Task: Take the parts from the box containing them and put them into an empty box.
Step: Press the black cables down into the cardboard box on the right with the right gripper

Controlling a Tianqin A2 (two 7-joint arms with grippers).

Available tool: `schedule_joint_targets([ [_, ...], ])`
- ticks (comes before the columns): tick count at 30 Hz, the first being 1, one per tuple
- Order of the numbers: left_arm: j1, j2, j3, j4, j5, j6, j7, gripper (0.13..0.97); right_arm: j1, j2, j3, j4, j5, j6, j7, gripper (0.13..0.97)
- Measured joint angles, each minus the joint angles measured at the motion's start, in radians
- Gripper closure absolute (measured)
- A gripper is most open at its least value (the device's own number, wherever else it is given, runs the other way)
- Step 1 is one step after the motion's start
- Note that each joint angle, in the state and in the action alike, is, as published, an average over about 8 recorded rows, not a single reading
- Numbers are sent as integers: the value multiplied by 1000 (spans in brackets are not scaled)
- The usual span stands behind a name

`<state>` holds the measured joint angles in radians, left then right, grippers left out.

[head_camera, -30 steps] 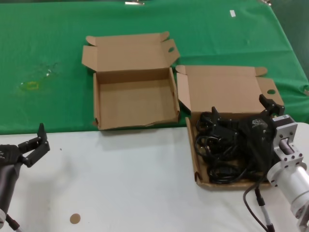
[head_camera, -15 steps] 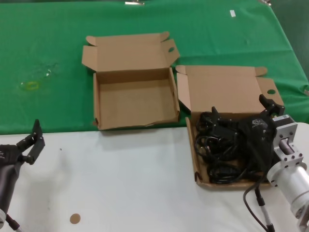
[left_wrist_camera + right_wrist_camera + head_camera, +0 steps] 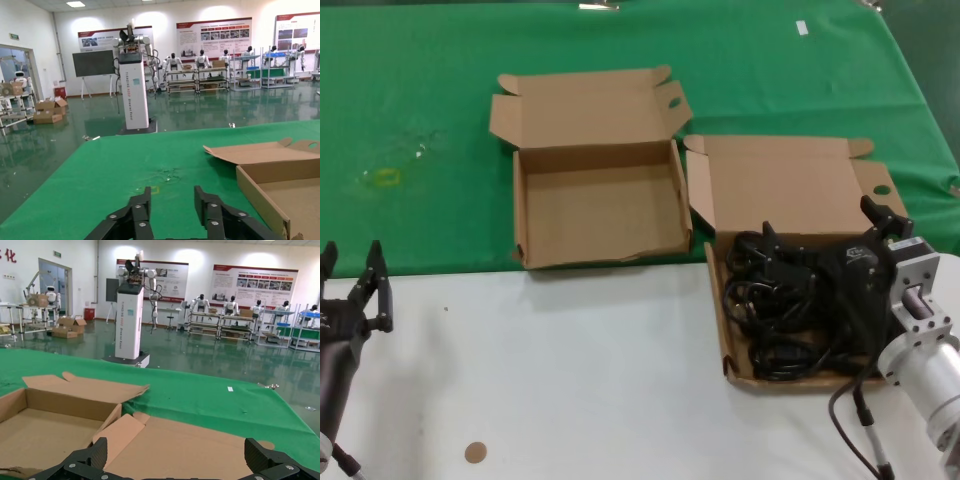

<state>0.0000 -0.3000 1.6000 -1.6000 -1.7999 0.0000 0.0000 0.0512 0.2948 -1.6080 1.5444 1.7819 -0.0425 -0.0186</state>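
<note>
head view: my right hand (image 3: 825,245) sits at the right of the frame, spread wide and lowered among the cords (image 3: 775,310), fingertips either side of the pile and holding nothing. the cords fill the long box (image 3: 720,320) at the lower right, its lid (image 3: 790,185) laid back on the green cloth (image 3: 410,110). the empty box (image 3: 600,215) lies at upper centre, just beside that lid. my left hand (image 3: 350,270) hovers over the white worktop (image 3: 580,380) at the far left edge, partly spread, holding nothing. a small brown disc (image 3: 474,452) lies at the lower left.
</note>
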Motion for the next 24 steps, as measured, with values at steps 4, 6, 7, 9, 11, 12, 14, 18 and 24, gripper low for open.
schedule_joint_targets([
  [4, 0, 0, 0, 0, 0, 0, 0, 703, 2, 28, -13, -1, 6, 7, 11, 129],
  [6, 0, 0, 0, 0, 0, 0, 0, 722, 3, 51, -27, 1, 12, 13, 20, 129],
  [7, 0, 0, 0, 0, 0, 0, 0, 741, 4, 65, -35, 2, 15, 16, 24, 129],
  [9, 0, 0, 0, 0, 0, 0, 0, 780, 6, 96, -53, 5, 22, 24, 33, 129],
  [11, 0, 0, 0, 0, 0, 0, 0, 818, 11, 130, -74, 7, 30, 31, 41, 129],
  [12, 0, 0, 0, 0, 0, 0, 0, 838, 14, 148, -86, 8, 34, 34, 44, 129],
  [14, 0, 0, 0, 0, 0, 0, 0, 857, 23, 186, -113, 8, 44, 42, 48, 129],
  [18, 0, 0, 0, 0, 0, 0, 0, 898, 54, 276, -186, 8, 72, 57, 55, 129],
  [24, 0, 0, 0, 0, 0, 0, 0, 941, 135, 438, -336, 11, 112, 45, 90, 129],
])
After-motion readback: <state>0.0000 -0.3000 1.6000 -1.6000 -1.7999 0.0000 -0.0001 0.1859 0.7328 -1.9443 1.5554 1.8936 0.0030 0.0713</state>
